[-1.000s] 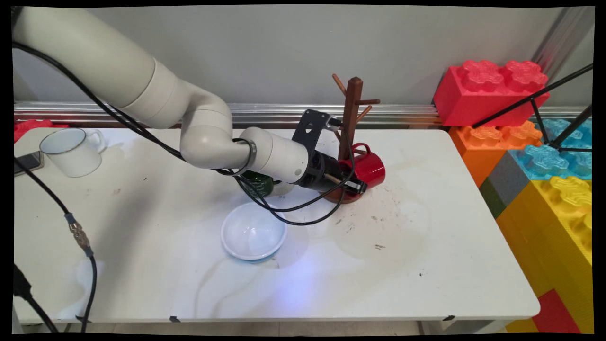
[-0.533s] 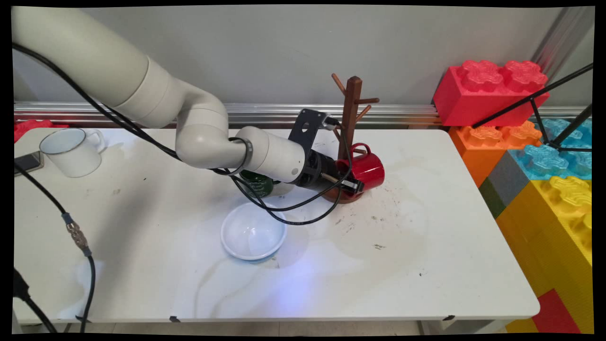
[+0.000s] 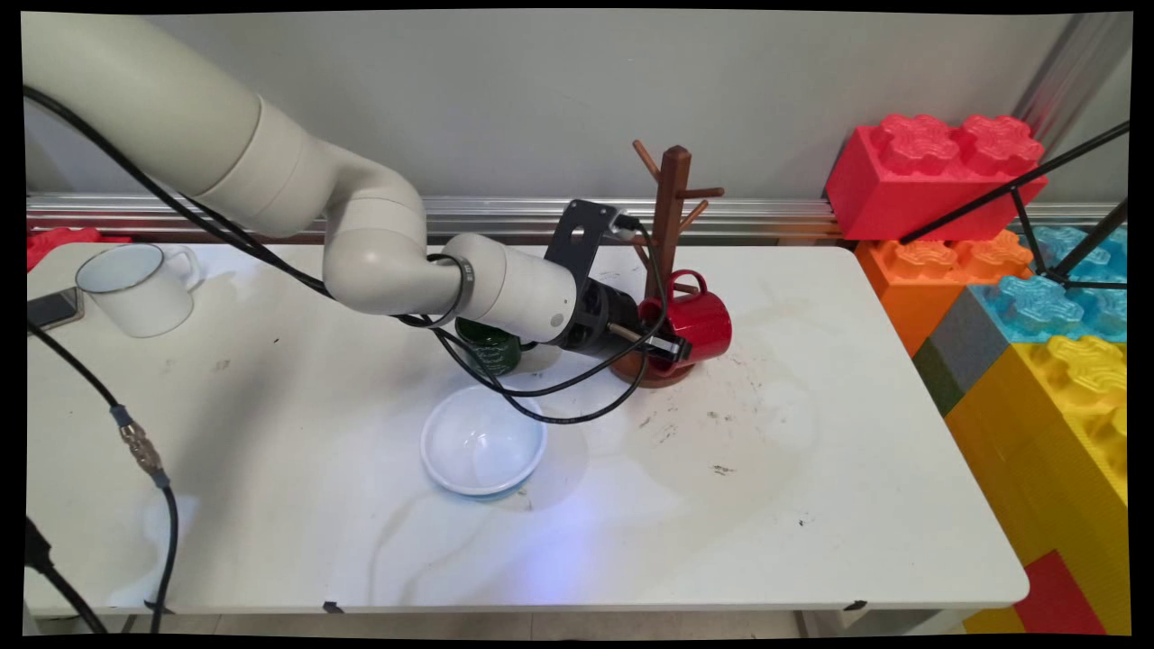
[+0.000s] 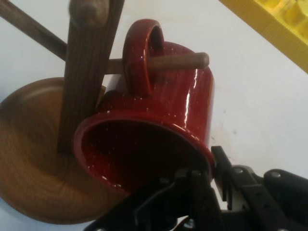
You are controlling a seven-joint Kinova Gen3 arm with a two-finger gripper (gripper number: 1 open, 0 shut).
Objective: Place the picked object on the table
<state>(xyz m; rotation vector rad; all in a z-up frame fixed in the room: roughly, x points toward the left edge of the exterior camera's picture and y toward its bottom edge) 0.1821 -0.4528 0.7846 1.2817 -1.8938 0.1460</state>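
Item: my gripper (image 3: 672, 347), one, low at the foot of the rack (image 3: 669, 216). The fingers (image 4: 222, 166) are closed to a narrow pinch on the lower rim of the red mug (image 4: 183, 101), one inside the mouth, one outside. Red mug: one, lying on its side, mouth toward me, handle threaded on a low peg (image 4: 178, 61) of the rack, clear of the tabletop (image 3: 811, 505), as far as I can judge. Done so far: handle on the peg. Not done: my grip is not let go. Rack: one, wooden, round base, upright near the middle of the tabletop's far edge; its upper pegs are bare. Green mug (image 3: 489, 347): one, left of the rack, partly hidden by my arm. Bowl (image 3: 482, 446): one, pale, mid-tabletop, nearer the front edge than the green mug. White mug (image 3: 140, 288): one, at the far left corner. Phone (image 3: 54, 308): one, at the left edge beside the white mug. Mugs in all: three.
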